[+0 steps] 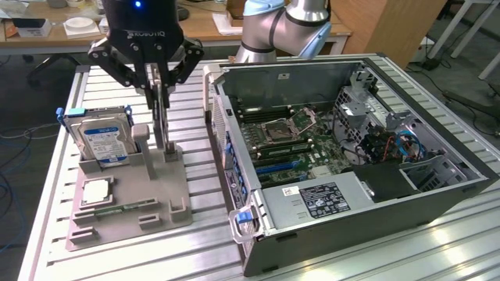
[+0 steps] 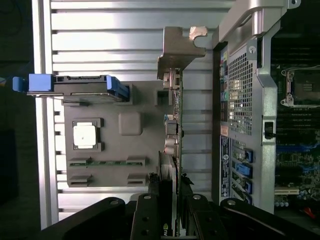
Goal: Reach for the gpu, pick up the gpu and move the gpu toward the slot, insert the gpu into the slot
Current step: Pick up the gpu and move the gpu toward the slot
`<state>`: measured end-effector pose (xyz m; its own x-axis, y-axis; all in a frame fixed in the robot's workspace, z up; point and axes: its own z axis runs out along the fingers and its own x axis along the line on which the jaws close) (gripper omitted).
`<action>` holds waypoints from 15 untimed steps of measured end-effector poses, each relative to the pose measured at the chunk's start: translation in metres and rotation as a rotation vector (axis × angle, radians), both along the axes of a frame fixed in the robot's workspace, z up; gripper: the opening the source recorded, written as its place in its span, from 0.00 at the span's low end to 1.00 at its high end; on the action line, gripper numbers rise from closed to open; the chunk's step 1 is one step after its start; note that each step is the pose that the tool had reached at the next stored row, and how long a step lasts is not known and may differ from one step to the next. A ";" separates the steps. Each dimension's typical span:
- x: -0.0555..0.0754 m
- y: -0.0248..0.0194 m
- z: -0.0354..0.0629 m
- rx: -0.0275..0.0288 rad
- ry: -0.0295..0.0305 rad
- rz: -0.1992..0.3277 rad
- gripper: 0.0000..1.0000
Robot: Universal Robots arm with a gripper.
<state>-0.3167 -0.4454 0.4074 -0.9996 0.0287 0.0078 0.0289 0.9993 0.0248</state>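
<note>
The gpu (image 1: 161, 120) is a thin dark card standing on edge, its lower end at a post of the grey holder plate (image 1: 156, 181). My gripper (image 1: 160, 93) comes down from above and is shut on the card's upper part, one finger on each face. In the wrist view the gpu (image 2: 175, 130) appears edge-on, its silver bracket (image 2: 177, 50) at the far end, and my gripper (image 2: 172, 200) pinches it. The blue slot (image 1: 275, 168) lies on the motherboard inside the open computer case (image 1: 328, 234), to the exterior view's right of the card.
A blue-labelled hard drive (image 1: 102, 137) stands in the holder at the exterior view's left. A processor chip (image 1: 95, 191) and a memory stick (image 1: 125, 206) lie on the plate. The case's side wall (image 1: 226, 129) rises close beside the card. The slatted metal table (image 1: 195, 252) carries everything.
</note>
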 end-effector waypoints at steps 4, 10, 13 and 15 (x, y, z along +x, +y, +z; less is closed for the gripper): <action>0.000 0.0000 0.0071 0.0001 0.0000 0.000 0.26; 0.000 0.0000 0.0175 0.0001 -0.0001 0.000 0.26; 0.000 0.0000 0.0224 0.0001 -0.0001 0.000 0.26; 0.000 0.0000 0.0248 0.0002 -0.0001 0.000 0.26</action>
